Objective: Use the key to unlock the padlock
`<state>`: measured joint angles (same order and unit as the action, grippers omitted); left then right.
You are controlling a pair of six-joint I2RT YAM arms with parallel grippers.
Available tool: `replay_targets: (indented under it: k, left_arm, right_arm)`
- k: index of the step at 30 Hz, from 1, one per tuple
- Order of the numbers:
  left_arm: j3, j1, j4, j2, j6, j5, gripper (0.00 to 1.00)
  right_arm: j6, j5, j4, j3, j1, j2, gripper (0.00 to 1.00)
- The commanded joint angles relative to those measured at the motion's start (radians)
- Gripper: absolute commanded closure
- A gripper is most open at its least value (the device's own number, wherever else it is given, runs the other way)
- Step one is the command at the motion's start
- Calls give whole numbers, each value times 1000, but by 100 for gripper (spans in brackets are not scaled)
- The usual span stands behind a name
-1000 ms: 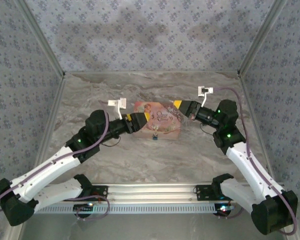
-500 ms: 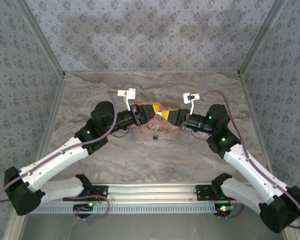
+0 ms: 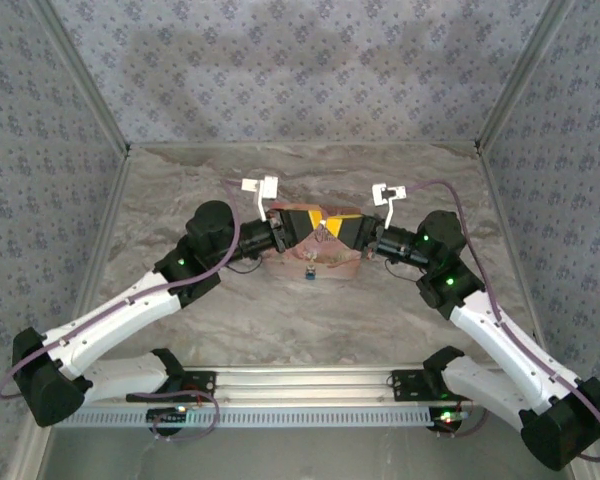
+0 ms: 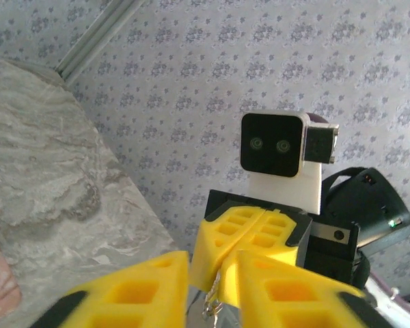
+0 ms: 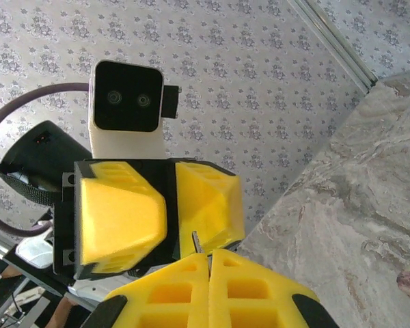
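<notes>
I see the padlock (image 3: 308, 271), a tiny blue thing with a dark bit. It sits close to my right claw (image 5: 208, 260), on the side nearer me, not touching it. The key (image 5: 196, 240) is a thin silver bit poking out of that claw's pinched tips.

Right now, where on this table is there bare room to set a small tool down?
Bare table: the wide strip between the pink box and the base rail, plus both far corners beside the walls. Crowded: the middle, where left pincer and right pincer meet over the box, padlock at its near edge.
</notes>
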<state>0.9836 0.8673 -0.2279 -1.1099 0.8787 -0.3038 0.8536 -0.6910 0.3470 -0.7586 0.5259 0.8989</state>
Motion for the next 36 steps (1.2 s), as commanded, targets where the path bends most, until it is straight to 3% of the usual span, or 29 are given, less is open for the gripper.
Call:
replay_targets:
  k: [1, 5, 19, 29, 31, 33, 36]
  left_arm:
    - [49, 11, -17, -9, -17, -26, 87]
    - [58, 12, -11, -16, -20, -28, 100]
    - [95, 12, 4, -37, -35, -25, 100]
    - [49, 16, -7, -11, -14, -9, 100]
    - [52, 17, -9, -16, -13, -5, 100]
    - [56, 17, -10, -17, -15, -1, 100]
    - [60, 17, -13, -20, -16, 2, 100]
  right_arm:
    - [21, 16, 56, -22, -5, -16, 100]
    - [19, 11, 54, -21, -1, -11, 100]
    - [-40, -17, -24, -20, 41, -1, 100]
    - [33, 3, 38, -6, -36, -20, 100]
    - [35, -2, 49, -4, -24, -18, 88]
    - [43, 7, 56, 1, -20, -23, 66]
    - [44, 16, 55, 4, -21, -31, 56]
